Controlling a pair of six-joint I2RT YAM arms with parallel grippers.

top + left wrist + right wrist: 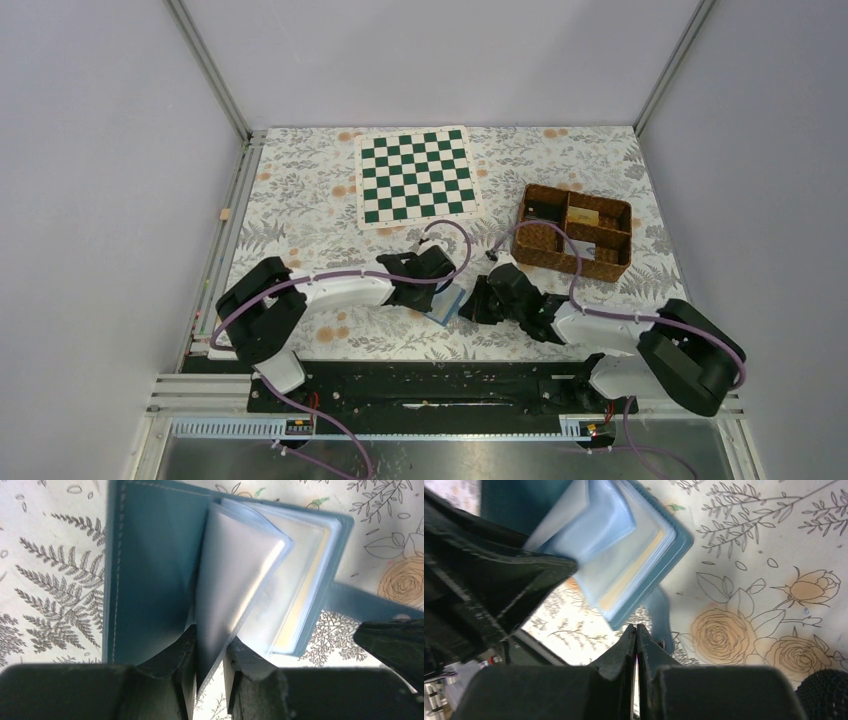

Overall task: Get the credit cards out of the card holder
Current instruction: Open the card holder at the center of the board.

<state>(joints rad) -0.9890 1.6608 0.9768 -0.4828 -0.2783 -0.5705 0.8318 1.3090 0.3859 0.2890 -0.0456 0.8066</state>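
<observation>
Left fingers (170, 666) pinch one floppy leaf of the holder (150, 570). Right fingers (620, 656) pressed together, empty. Card (631, 572) probably stiff and slick; take its tan edge at the pocket mouth.

Card holder (150, 575): teal-blue cover, pale stitch line along left edge, light blue translucent inner leaves.
Credit card (301, 607): tan-gold strip, right of leaves.
Chequered board (415, 176), upper centre: green and white squares.
Basket (575, 232), right: brown wicker.
Tablecloth (300, 205): white, grey ferns, orange roses.
</observation>
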